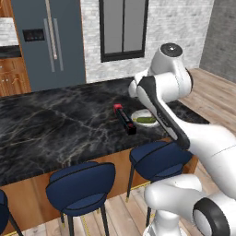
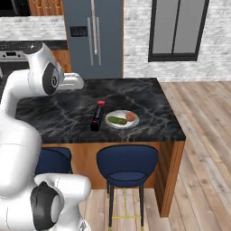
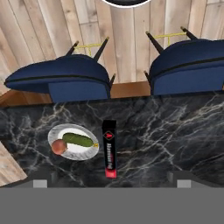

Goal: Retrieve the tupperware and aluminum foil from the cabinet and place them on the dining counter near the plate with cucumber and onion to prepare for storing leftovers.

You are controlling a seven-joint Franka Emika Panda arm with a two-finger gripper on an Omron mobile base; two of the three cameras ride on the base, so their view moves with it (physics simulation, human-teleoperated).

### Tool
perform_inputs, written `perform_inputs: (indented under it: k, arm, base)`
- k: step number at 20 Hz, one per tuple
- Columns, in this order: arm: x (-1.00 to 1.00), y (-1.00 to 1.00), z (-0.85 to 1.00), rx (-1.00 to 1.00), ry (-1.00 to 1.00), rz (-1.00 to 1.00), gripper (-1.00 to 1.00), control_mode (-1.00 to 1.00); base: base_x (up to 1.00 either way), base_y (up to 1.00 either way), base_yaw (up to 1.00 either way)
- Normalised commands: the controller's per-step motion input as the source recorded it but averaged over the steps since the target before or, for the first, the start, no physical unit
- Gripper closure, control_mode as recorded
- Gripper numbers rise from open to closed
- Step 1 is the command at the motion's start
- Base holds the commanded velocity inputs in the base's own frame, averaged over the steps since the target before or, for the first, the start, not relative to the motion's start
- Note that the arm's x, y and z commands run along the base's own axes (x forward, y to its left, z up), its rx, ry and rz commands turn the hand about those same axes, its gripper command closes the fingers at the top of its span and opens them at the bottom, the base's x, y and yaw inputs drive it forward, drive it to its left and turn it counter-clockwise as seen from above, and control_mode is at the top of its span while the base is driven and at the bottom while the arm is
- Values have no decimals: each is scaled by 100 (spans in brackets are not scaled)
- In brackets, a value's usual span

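Observation:
The aluminum foil [image 1: 125,119] [image 2: 96,116] [image 3: 109,148] lies flat on the dining counter [image 1: 55,124] [image 2: 140,94] [image 3: 175,131], a black box with one red end, close beside the plate [image 1: 137,114] [image 2: 113,125] [image 3: 89,152]. On the plate rest the green cucumber [image 1: 144,120] [image 2: 117,120] [image 3: 78,139] and the orange-brown onion [image 2: 131,117] [image 3: 58,147]. My gripper [image 3: 112,183] hangs above the foil, open wide, with nothing between its fingertips [image 3: 40,183]. The tupperware is out of view.
Blue stools [image 1: 83,186] [image 2: 126,164] [image 3: 61,78] stand along the counter's near side on the wooden floor. A grey fridge [image 1: 48,41] [image 2: 92,36] and a dark window [image 1: 123,27] [image 2: 178,29] are at the back wall. The counter ends on the right [image 2: 180,135].

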Motion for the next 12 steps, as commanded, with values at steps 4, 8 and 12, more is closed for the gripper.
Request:
perform_inputs:
  k: [4, 8, 12]
  arm:
    - [-75, 1, 35, 2, -9, 0, -100, -100]
    - [-21, 1, 3, 1, -1, 0, -100, -100]
    - [0, 0, 0, 0, 0, 0, -100, -100]
  base:
    - [0, 0, 0]
    - [0, 0, 0]
    - [0, 0, 0]
